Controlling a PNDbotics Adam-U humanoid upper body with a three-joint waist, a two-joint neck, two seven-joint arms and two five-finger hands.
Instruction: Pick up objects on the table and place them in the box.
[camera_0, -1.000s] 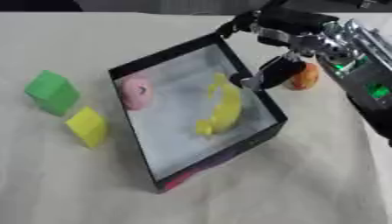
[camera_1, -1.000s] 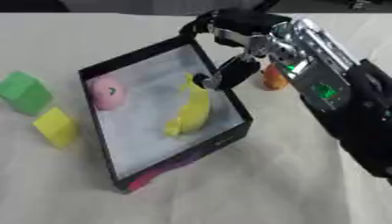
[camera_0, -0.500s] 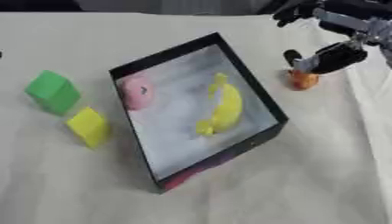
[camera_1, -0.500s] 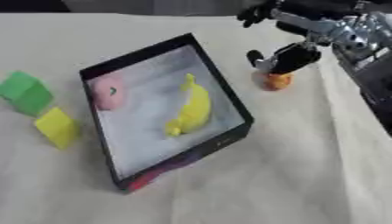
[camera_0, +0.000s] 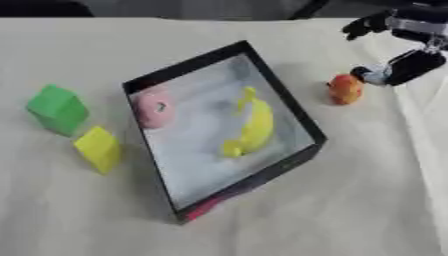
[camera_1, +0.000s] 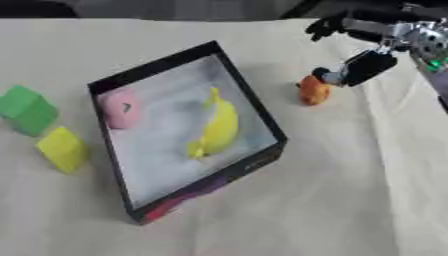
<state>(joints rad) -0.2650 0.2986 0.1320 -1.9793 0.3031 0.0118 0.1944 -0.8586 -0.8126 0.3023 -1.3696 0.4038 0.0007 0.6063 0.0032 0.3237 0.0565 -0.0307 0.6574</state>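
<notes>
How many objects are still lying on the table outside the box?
3: a green block and a yellow block left of the box, and an orange toy on its right. None appear hidden.

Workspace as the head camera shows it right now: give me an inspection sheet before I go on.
Surface: cream cloth-covered table, lightly creased.
Job's things: black open box, set askew, holds a yellow banana and a pink rounded object. Left of the box, outside it, stand a green cube and a yellow cube. An orange rounded object stands right of the box.
Clutter: nothing seen.
Hands: right hand hovers just right of the orange object, fingers spread, holding nothing; whether it touches it cannot be told. Left hand not in view.
Cables: nothing seen.
Surroundings: dark strip beyond the table's far edge; nothing made out there.
</notes>
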